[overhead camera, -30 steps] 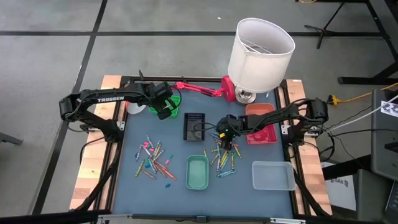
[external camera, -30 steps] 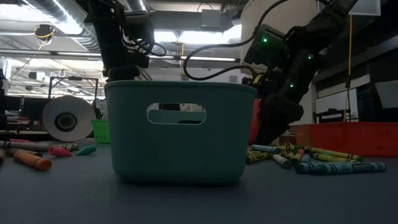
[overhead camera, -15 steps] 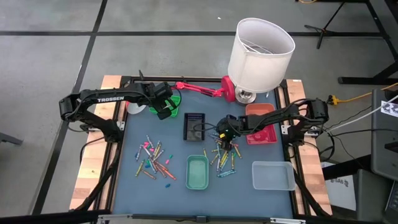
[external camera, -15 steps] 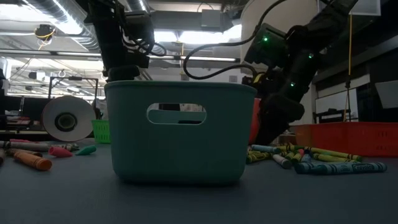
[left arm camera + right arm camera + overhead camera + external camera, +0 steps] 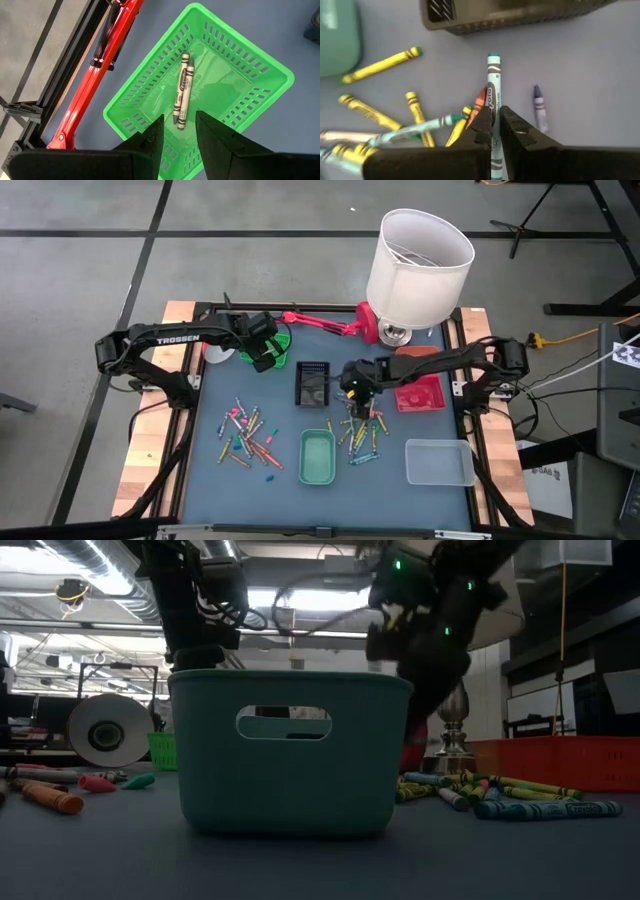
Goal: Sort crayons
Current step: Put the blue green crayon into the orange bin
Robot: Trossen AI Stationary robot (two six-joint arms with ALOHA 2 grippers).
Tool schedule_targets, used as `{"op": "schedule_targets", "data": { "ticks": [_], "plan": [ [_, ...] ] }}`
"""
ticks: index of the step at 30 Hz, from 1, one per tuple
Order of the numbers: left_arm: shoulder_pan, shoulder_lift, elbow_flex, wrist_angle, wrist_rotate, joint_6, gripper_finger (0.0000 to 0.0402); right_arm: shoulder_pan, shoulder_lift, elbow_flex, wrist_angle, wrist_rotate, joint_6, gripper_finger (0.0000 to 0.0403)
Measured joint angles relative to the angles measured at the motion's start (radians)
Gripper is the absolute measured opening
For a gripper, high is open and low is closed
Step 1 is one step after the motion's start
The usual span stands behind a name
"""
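Pinching a teal crayon [image 5: 493, 95] along its shaft, the right end effector [image 5: 357, 384] hung above the right-hand crayon pile [image 5: 362, 435], beside the black basket [image 5: 312, 383]. Left end effector [image 5: 176, 135] was spread over the green basket [image 5: 260, 85], which held two grey crayons [image 5: 182, 89]. Judgement: the sticks were light, stiff, waxy-slick and snappable; grip mid-wrapper, gentle squeeze.

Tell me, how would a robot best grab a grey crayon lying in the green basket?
Probably from straight above, pinching a grey crayon across its thin middle. It lies flat on the floor of the green basket, clear of the walls, so fingers fit either side. The left gripper hovers over it, open.
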Motion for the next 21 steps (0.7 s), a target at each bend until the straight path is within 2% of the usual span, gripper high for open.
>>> {"op": "schedule_targets", "data": {
  "ticks": [8,13,21],
  "plan": [
    [0.0,0.0,0.001,0.002,0.0,0.0,0.0096,-0.004,-0.043,0.105,-0.227,0.018,-0.076,0.0014],
    [0.0,0.0,0.001,0.002,0.0,0.0,0.0096,-0.023,-0.108,0.099,-0.344,0.051,-0.08,0.0013],
    [0.0,0.0,0.001,0.003,0.0,0.0,0.0096,-0.075,-0.293,0.019,-0.454,0.116,-0.085,0.0012]
  ]
}}
